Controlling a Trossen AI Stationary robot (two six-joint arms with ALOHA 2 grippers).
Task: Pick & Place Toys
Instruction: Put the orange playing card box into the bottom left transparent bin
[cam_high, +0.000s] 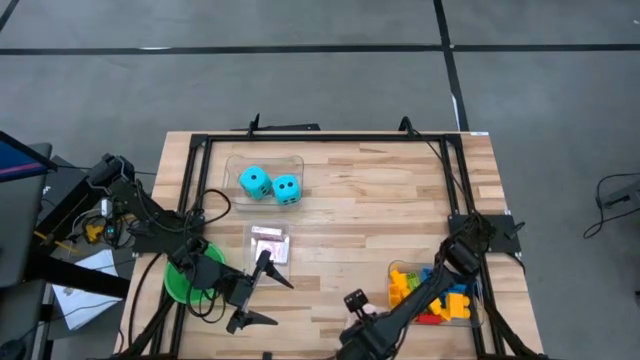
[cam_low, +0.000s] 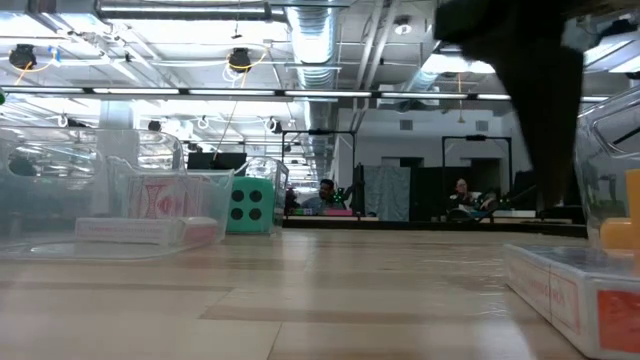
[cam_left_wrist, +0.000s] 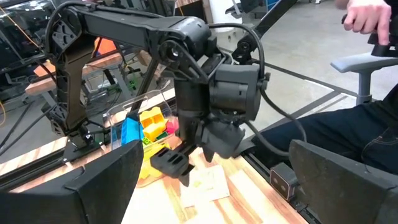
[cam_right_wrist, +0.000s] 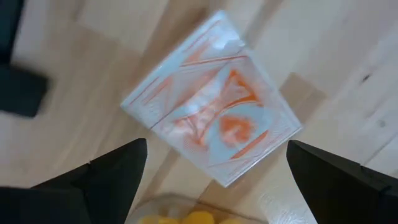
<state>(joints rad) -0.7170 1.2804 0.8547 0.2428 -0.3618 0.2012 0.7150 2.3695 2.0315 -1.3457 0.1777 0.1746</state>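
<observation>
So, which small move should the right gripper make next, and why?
Probably lower straight down and close. The right gripper is open and hovers directly above the red-and-white pack of playing cards, which lies flat on the wooden table beside the clear plastic bin of coloured bricks. A slight wrist turn may help, since the pack sits diagonally between the fingers.

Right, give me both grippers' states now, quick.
Left gripper: open, holding nothing, near the green cup.
Right gripper: open, holding nothing, hovering over a pack of playing cards on the table.
</observation>
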